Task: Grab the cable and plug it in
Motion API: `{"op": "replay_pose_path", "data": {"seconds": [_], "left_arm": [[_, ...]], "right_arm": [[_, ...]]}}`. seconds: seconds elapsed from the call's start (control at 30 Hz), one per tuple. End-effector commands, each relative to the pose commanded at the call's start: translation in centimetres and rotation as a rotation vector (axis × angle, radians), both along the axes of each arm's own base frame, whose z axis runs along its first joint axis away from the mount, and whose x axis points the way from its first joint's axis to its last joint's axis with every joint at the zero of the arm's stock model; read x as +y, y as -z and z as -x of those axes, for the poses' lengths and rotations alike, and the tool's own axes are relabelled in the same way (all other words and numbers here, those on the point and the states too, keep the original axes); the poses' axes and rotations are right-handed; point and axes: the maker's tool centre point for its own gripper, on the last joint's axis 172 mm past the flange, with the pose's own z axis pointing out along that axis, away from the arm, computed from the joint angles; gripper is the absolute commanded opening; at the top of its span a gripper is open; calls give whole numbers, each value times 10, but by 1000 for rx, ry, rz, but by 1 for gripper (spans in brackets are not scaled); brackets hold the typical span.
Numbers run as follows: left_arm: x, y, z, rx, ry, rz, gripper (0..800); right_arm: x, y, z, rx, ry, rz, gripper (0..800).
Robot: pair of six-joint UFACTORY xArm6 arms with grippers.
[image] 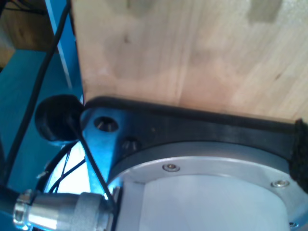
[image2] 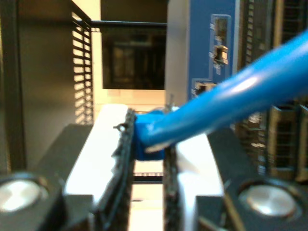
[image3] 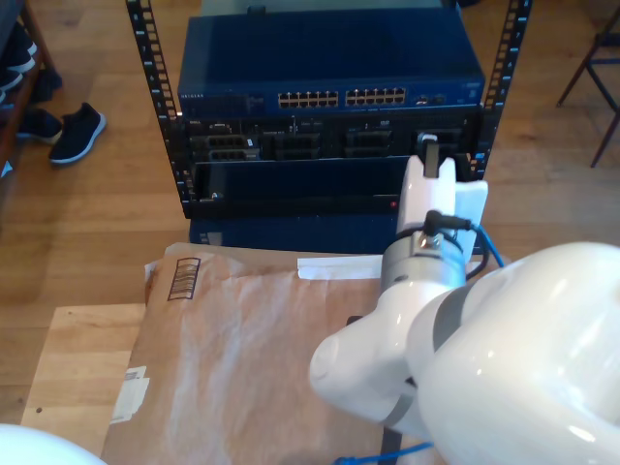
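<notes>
- Exterior view, left to centre: crumpled brown paper sheet [image3: 242,358] covers the wooden table [image3: 68,358]; the dark blue rack-mounted network switch [image3: 329,97] stands behind it.
- Exterior view, right: you see my second gripper [image3: 429,160] up at the rack's front.
- My second gripper [image2: 147,159] pinches the thin bright-blue Ethernet cable [image2: 226,103] between narrow pads.
- My first gripper: open; its camera faces pale wood [image: 192,53].

cable [image2: 231,103] plug: hidden between my second gripper [image2: 148,159] pads
cable far end: cut off
rack [image3: 329,107] ports: too small to tell
</notes>
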Motion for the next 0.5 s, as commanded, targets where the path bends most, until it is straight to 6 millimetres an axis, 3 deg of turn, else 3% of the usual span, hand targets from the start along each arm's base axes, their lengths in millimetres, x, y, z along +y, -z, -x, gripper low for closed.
{"op": "replay_pose_path", "data": {"seconds": [0.13,0.23,0.3,0.4,0.5], "left_arm": [[-1,0,0,0,0,2,799],[0,0,0,0,0,0,799],[0,0,0,0,0,0,799],[0,0,0,0,0,0,798],[-1,0,0,0,0,2,798]], "right_arm": [[-2,-7,-12,-21,13,-22,0],[3,11,-24,-11,22,-24,0],[4,12,-25,-16,18,-56,0],[-12,23,-37,-12,44,-45,0],[-8,28,-45,-23,3,-57,0]]}}
